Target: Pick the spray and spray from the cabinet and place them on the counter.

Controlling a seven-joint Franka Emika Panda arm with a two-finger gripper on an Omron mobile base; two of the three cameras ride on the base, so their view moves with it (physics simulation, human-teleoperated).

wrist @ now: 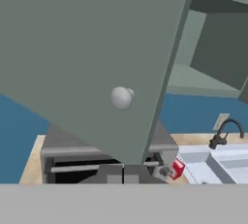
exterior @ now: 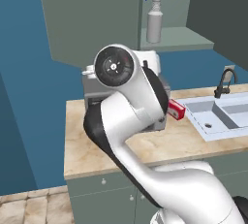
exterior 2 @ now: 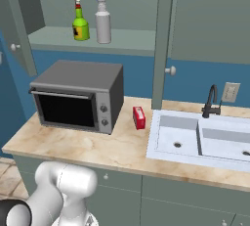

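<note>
Beside the door edge (wrist: 164, 72), fingers (wrist: 112, 173) (closed).

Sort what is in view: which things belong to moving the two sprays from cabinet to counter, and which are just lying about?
Job: grey-white spray; green spray; cabinet, both sprays on its shelf; counter; gripper, shut.
Lying about: toaster oven; red box; sink; faucet.

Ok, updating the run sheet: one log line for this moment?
pincer: shut, empty | grey-white spray, green spray: on cabinet shelf | counter: toaster oven, red box
</note>
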